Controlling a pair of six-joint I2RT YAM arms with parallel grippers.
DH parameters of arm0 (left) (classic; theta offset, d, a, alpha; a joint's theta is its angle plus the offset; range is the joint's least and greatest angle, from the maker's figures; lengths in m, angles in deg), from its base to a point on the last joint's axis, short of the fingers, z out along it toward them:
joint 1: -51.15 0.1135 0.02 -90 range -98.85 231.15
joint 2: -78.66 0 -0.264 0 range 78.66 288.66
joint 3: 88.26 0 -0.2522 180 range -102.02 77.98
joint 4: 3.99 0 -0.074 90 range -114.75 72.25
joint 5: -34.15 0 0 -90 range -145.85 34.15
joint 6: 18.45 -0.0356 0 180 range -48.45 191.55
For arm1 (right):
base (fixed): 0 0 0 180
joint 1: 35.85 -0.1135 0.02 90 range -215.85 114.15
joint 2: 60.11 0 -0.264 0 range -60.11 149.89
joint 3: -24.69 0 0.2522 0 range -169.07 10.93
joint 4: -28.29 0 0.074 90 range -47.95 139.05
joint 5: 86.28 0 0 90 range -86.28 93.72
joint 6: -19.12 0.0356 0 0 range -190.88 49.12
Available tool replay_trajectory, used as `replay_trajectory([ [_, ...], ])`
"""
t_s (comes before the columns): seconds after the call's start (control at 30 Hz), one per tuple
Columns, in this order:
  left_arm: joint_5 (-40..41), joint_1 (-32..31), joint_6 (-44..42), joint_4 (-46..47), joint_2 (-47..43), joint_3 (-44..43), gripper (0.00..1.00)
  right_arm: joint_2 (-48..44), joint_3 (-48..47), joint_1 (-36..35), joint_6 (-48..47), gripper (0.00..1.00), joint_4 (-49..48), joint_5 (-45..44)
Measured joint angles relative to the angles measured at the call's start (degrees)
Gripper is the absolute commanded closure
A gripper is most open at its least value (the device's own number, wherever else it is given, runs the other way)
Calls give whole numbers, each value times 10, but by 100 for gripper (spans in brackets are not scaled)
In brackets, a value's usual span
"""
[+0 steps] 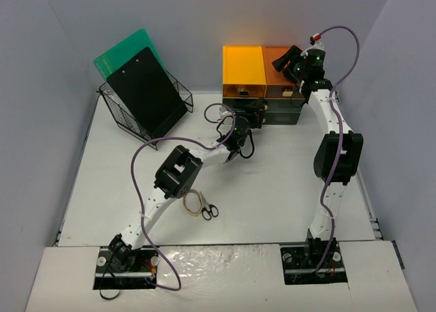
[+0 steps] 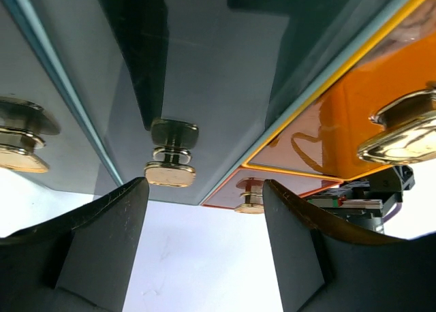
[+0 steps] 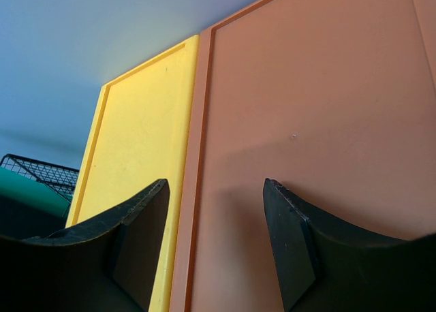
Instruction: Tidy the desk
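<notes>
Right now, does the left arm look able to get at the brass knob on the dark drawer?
Probably yes: the knob sits just ahead of the open jaws of the left arm, slightly off centre, nothing between.

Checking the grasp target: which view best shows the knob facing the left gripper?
Left wrist: the knob sits large just beyond the left gripper. Top external cannot resolve it; right wrist shows only the top of the drawer unit.

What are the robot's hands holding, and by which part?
Nothing. The left gripper is open facing a gold knob, not gripping it. The right gripper is open above the orange drawer top.
</notes>
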Motion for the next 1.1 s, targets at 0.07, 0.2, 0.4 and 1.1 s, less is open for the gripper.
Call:
replay_trajectory([
  [0.07, -2, 0, 0, 0, 0, 4, 36, 0, 0, 0, 0, 44, 0, 0],
  [0.2, -5, 1, 2, 0, 0, 4, 39, 0, 0, 0, 0, 44, 0, 0],
  [0.4, -15, 4, 2, -6, 10, -13, 43, 0, 0, 3, 2, 44, -1, 1],
  [1.1, -30, 10, 4, -29, 43, -68, 61, 0, -4, 4, 3, 44, -3, 5],
])
